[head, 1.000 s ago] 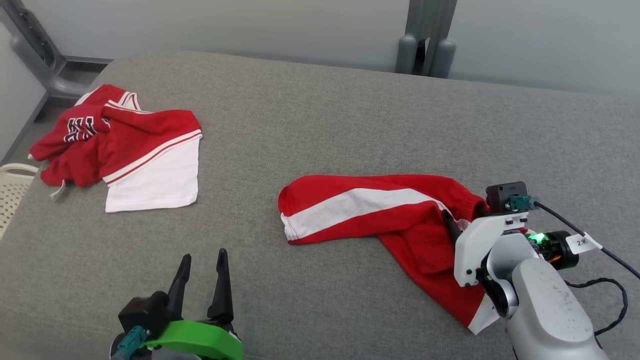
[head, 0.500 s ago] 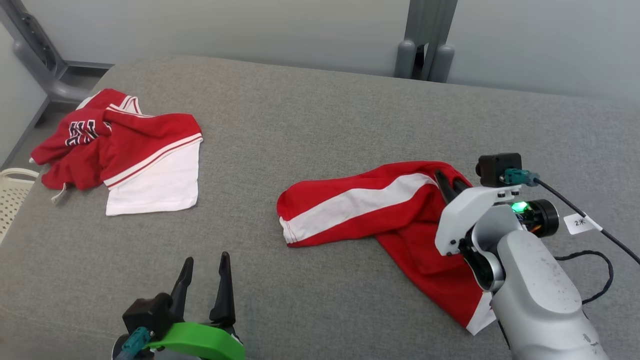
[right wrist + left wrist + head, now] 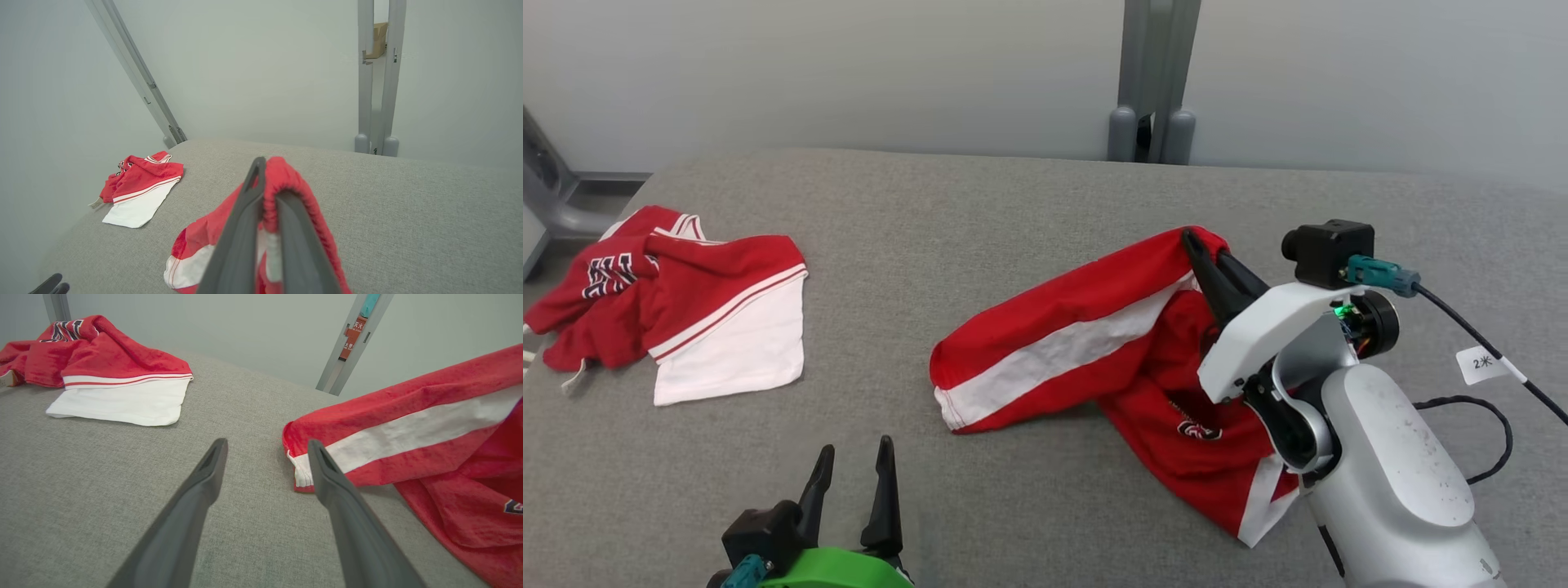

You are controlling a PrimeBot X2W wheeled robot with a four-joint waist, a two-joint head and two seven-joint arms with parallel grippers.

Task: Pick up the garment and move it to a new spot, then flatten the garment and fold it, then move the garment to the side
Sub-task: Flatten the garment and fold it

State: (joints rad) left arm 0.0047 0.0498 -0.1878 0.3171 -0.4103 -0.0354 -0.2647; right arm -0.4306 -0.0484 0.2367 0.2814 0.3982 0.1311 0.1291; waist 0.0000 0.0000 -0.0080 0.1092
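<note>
Over the last second the right gripper (image 3: 1205,253) has shut on the red shorts (image 3: 1054,351) and raised its hold off the grey cushion (image 3: 1013,204). Cloth that lay flat now rises to a peak at the fingers. The whole head view has also shifted, which is camera motion, not movement of the things.

Right gripper: the jaws are pinched together on the elastic waistband (image 3: 294,183), which bunches over the fingertips. Gripping at the waistband appears intended to lift that end of the shorts off the cushion.

Red shorts: they sit right of centre on the cushion and are only partly lifted. The white-striped leg slopes down to its hem, which rests on the cushion. The other leg trails toward the right arm.

Left gripper (image 3: 856,447): the jaws are spread wide and hold nothing. It hovers low over the cushion near the striped hem, probably on standby for flattening.

A second red-and-white garment (image 3: 711,327) lies crumpled well apart on the far left and is not involved.

Judgement: the pick-up step is under way, and the move to a new spot is not yet done.
</note>
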